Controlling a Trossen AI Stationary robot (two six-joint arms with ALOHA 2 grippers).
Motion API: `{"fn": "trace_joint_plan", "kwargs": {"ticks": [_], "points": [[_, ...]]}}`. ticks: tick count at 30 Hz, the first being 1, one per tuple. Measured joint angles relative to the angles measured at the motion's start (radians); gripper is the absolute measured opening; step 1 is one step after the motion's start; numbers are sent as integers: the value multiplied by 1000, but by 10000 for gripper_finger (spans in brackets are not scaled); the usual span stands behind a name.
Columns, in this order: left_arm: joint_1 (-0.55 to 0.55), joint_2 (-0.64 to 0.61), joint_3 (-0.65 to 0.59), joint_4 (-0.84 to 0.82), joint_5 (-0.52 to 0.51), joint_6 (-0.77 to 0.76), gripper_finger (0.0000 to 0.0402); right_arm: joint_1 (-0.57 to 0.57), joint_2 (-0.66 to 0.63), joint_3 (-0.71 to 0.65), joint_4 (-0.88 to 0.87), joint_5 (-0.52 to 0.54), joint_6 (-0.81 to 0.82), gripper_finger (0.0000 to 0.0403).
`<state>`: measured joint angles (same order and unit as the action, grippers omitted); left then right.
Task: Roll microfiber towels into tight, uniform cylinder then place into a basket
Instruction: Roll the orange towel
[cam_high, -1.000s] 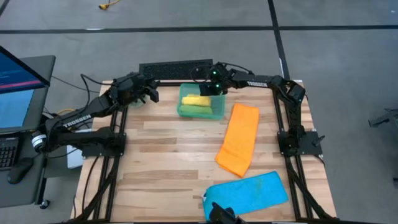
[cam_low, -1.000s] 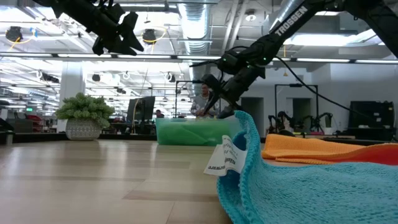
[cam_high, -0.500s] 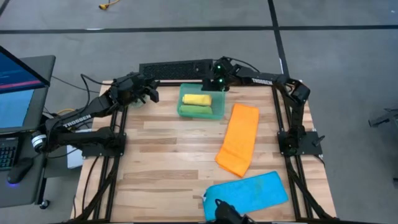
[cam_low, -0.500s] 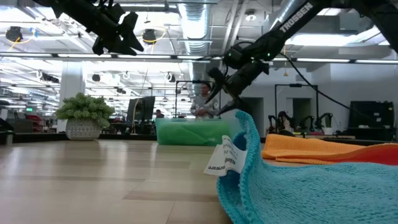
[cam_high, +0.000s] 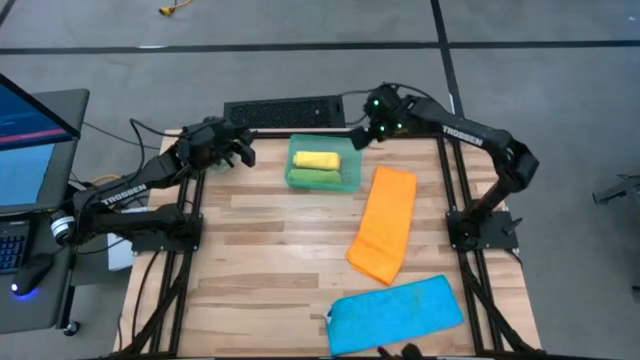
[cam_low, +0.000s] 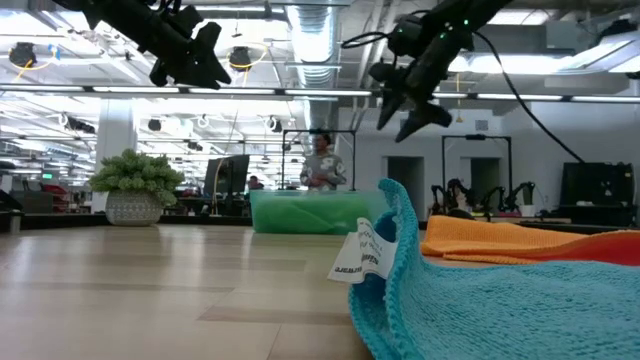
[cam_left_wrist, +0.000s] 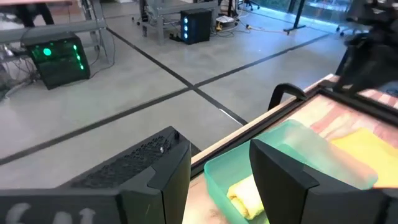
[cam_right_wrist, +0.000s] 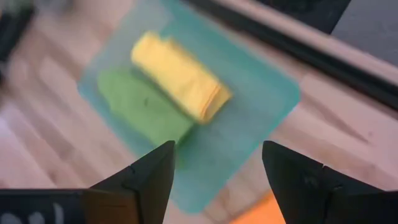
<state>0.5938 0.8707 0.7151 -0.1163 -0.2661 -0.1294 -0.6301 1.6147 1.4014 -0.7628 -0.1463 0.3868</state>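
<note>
Two rolls, yellow towel (cam_high: 316, 160) and green towel (cam_high: 318, 177), sit in the basket (cam_high: 324, 186) near the table's far edge. The orange towel (cam_high: 384, 222) and blue towel (cam_high: 395, 313) lie flat, unrolled. The right gripper (cam_high: 362, 140) hangs just beside the basket, fingers apart, empty; the left gripper (cam_high: 238, 148) waits near the far-left corner, fingers apart.

The wooden table (cam_high: 260, 250) carries a teal basket (cam_high: 324, 180) near its far edge. An orange towel (cam_high: 383, 222) lies flat toward the right edge, and a blue towel (cam_high: 395, 312) lies at the near right corner.
</note>
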Motion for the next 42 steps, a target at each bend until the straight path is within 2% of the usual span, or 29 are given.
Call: {"fn": "trace_joint_plan", "kwargs": {"ticks": [5, 9, 11, 15, 21, 27, 33, 42], "points": [[0, 0, 0, -41, 0, 110, 158, 98, -17, -48, -42, -5, -57, 265], [0, 0, 0, -68, 0, 84, 158, 203, -11, -100, -45, -21, -60, 265], [0, 0, 0, -67, 1, 66, 158, 248, -11, -123, -37, -65, -77, 265], [0, 0, 0, -53, 0, 63, 158, 308, 12, -149, 17, -88, -81, 265], [0, 0, 0, -44, 0, 57, 158, 307, 127, -171, 42, -137, -40, 265], [0, 0, 0, -53, 0, 40, 158, 307, 196, -170, 94, -137, -12, 265], [0, 1, 0, -52, 0, 40, 158, 272, 206, -170, 98, -34, 9, 265], [0, 52, 0, -50, -5, 54, 158, 195, 200, -170, 129, -41, 59, 265]]}}
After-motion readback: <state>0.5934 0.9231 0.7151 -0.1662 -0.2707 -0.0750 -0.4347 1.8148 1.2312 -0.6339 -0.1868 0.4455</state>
